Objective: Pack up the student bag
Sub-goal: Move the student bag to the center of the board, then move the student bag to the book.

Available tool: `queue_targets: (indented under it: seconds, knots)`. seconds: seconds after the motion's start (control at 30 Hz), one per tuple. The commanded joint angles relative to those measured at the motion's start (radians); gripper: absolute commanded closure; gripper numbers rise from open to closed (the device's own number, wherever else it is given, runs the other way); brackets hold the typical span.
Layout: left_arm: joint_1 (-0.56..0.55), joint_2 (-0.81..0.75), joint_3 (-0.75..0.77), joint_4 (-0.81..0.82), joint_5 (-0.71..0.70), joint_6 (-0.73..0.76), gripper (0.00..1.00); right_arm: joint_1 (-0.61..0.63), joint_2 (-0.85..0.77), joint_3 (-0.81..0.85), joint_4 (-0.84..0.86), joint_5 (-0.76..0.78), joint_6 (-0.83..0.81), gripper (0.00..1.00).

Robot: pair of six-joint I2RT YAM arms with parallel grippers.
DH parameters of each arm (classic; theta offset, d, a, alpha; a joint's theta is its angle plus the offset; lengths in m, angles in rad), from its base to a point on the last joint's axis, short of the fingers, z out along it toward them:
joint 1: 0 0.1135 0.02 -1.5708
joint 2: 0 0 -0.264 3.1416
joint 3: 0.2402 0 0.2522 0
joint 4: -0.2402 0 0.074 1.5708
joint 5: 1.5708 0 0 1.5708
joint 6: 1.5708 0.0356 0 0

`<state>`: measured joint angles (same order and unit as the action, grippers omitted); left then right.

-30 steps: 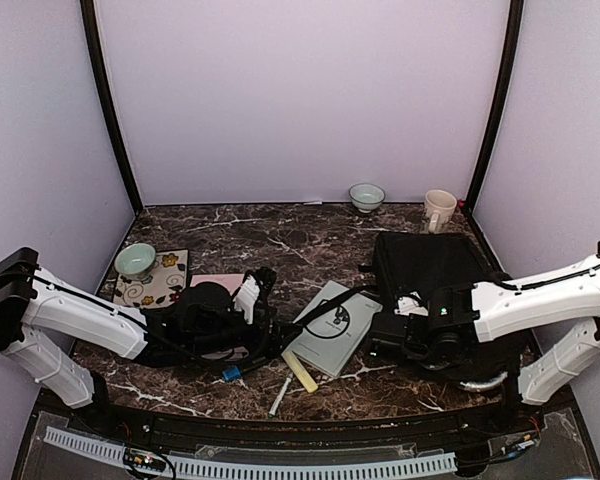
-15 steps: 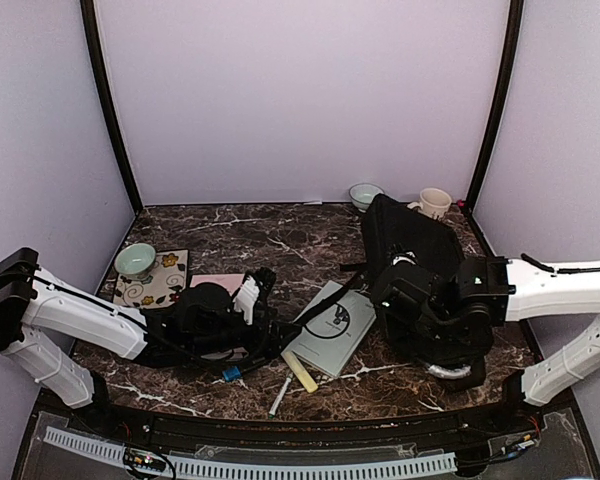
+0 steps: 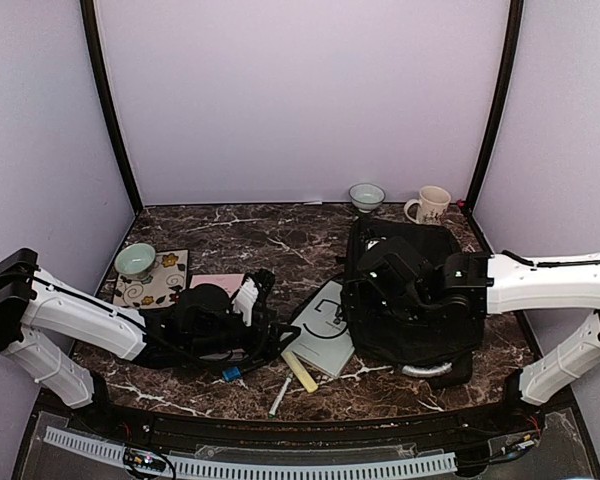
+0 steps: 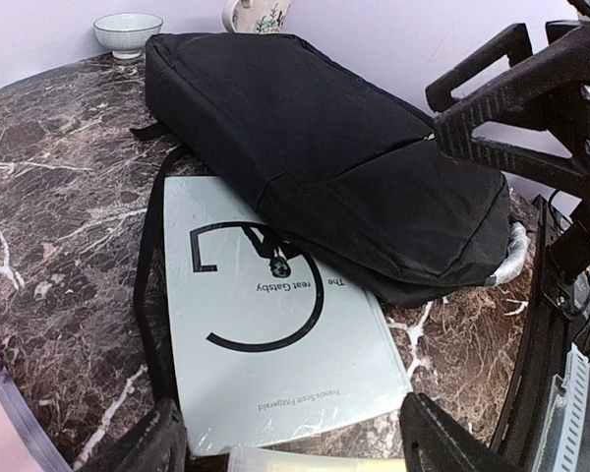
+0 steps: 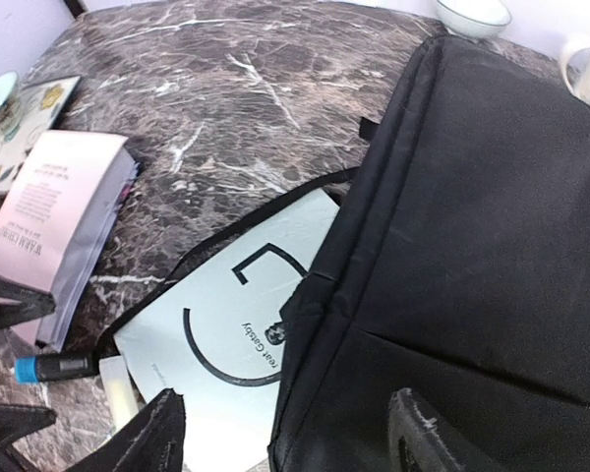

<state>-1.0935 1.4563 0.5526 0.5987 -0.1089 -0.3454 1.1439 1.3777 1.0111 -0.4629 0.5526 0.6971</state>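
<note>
The student bag (image 3: pixel 420 335) lies flat on the right, under the right gripper (image 3: pixel 380 270).
From above: it runs back to front, its edge on the pale book (image 3: pixel 315 340). Left wrist: the left gripper (image 4: pixel 295 447) is open and empty, and the bag is past the book. Right wrist: the jaws are wide, holding nothing, and the bag is just below.

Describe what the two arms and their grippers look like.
Both the left arm and right arm have white shells over black joints and wrists, with thin black cables running along them. The left gripper and right gripper have dark, matte fingers with rough edges. From above, the left one shows white finger mounts.
</note>
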Motion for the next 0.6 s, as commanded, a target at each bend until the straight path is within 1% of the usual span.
queue_targets:
  seconds: [0.0,0.07,0.2,0.3,0.43,0.53,0.57]
  knots:
    - [-0.005,-0.031,-0.010,0.021,0.019,-0.009,0.23,-0.018,-0.082,-0.049,0.081,-0.040,-0.021,0.21]
    - [-0.005,-0.027,-0.007,0.021,0.019,-0.008,0.23,-0.025,-0.128,-0.078,0.075,-0.014,-0.004,0.19]
    - [-0.005,-0.020,-0.004,0.021,0.024,-0.005,0.23,-0.055,-0.235,-0.142,0.018,0.111,0.067,0.19]
    - [-0.005,-0.012,-0.001,0.024,0.025,-0.004,0.23,-0.115,-0.318,-0.211,-0.004,0.163,0.109,0.19]
    - [-0.005,0.003,0.018,0.010,0.021,-0.002,0.23,-0.224,-0.430,-0.348,0.059,0.116,0.122,0.19]
    - [-0.005,0.010,0.028,-0.005,0.012,-0.006,0.23,-0.266,-0.484,-0.398,0.085,0.097,0.113,0.18]
    - [-0.005,0.011,0.030,-0.010,0.010,-0.008,0.23,-0.276,-0.494,-0.403,0.078,0.105,0.113,0.12]
